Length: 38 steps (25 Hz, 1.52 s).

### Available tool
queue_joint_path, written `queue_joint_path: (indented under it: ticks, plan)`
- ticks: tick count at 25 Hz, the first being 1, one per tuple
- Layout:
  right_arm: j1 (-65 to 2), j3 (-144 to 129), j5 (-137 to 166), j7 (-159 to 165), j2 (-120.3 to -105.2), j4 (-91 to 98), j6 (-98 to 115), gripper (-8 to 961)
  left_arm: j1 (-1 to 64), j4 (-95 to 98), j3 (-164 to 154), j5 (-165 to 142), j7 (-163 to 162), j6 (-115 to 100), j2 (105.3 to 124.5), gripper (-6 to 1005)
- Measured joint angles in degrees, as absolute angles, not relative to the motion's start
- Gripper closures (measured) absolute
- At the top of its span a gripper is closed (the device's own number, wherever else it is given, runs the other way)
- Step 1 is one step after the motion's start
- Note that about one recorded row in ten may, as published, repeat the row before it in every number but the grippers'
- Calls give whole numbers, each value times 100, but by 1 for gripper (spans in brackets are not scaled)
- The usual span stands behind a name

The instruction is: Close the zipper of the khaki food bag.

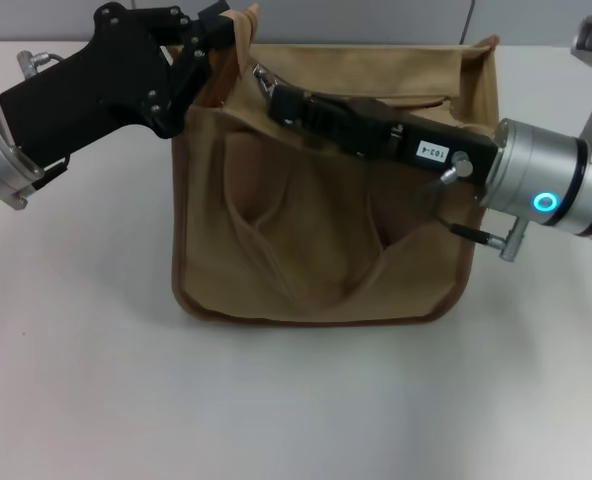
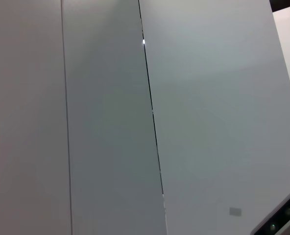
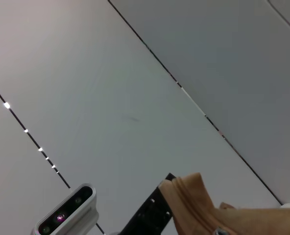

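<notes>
The khaki food bag [image 1: 321,235] stands upright in the middle of the white table, a looped handle on the front face. My left gripper [image 1: 216,40] is at the bag's top left corner, shut on a raised flap of khaki fabric [image 1: 242,22]; the flap also shows in the right wrist view [image 3: 189,198]. My right gripper [image 1: 273,88] reaches leftward across the bag's top, shut at the small silver pull tab [image 1: 262,75] of the zipper near the left end. The zipper line is mostly hidden behind the right gripper.
The white table [image 1: 296,400] spreads in front of and beside the bag. A grey panelled wall fills both wrist views. A grey camera head shows in the left wrist view [image 2: 282,220] and in the right wrist view [image 3: 69,215].
</notes>
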<state>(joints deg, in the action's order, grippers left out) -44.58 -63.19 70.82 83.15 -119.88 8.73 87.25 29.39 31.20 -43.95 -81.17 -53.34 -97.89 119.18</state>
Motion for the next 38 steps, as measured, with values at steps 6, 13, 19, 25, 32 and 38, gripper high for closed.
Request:
queue_joint_path:
  ticks: [6, 13, 19, 25, 32, 38]
  plan:
    - [-4174, -6320, 7103, 8314, -11988, 1069, 8755, 950, 2868, 3120, -4395, -8044, -5334, -9804, 11918, 904]
    - [-3753, -6273, 7093, 8318, -11953, 1222, 8776, 950, 2814, 3120, -4366, -8023, -5335, -9809, 11911, 897]
    - [-3254, -6206, 7088, 8387, -11930, 1518, 8884, 950, 2789, 3121, -4350, -7996, -5334, -9809, 11902, 891]
    - [-2841, -5888, 7086, 8403, -11849, 1609, 8952, 951, 2710, 3145, -4350, -7923, -5279, -9799, 11893, 884]
    - [-2395, -5457, 7109, 8407, -11707, 1717, 9088, 951, 2600, 3167, -4351, -7818, -5273, -9767, 11879, 877]
    - [-2142, -5244, 7105, 8337, -11714, 1877, 9197, 952, 2564, 3157, -4350, -7795, -5276, -9763, 11873, 871]
